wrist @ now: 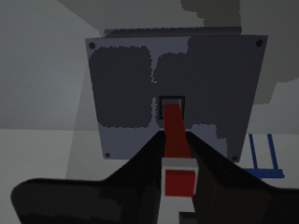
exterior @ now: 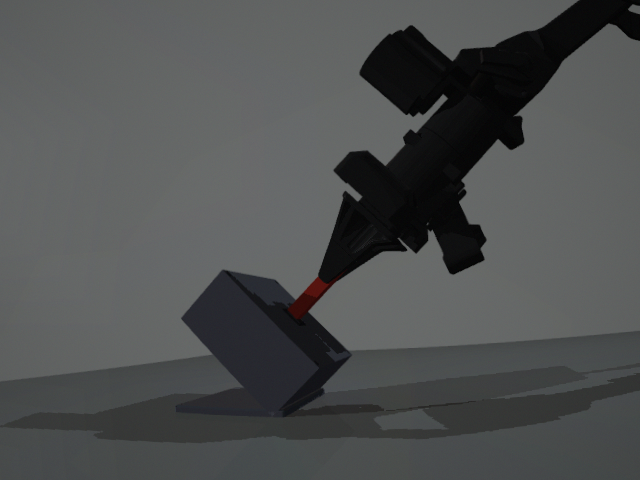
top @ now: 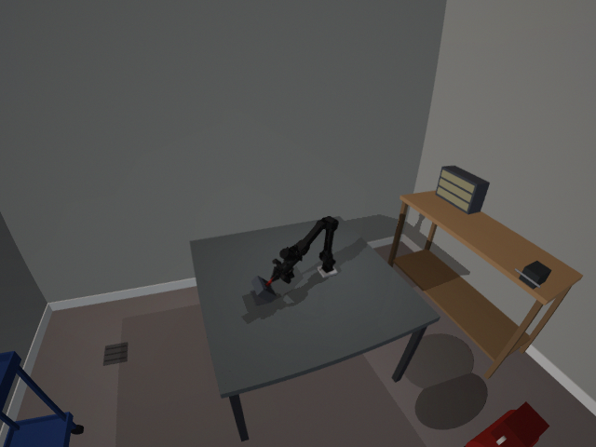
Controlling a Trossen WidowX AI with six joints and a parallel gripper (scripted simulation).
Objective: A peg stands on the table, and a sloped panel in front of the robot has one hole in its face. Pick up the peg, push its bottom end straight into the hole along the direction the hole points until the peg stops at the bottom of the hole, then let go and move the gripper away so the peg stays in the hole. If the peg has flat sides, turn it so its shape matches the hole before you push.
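Note:
The red square peg [top: 268, 282] [exterior: 309, 299] [wrist: 174, 122] is held tilted, in line with the arm. My gripper [exterior: 326, 279] [wrist: 174, 137] is shut on the peg's upper part. The sloped grey panel [top: 262, 290] [exterior: 242, 335] [wrist: 121, 89] has a square hole [exterior: 300, 322] [wrist: 171, 100] in its face. The peg's lower end is at the mouth of the hole, with dark hole edge showing below it in the exterior view. Its sides look roughly lined up with the hole. Whether the tip is slightly inside is unclear.
The panel's base plate [exterior: 222, 403] rests on the grey table [top: 318, 327]. A wooden bench [top: 505, 245] with a drawer unit [top: 457, 190] stands to the right in the top view. A blue cart [top: 38, 430] and a red object [top: 509, 427] are on the floor.

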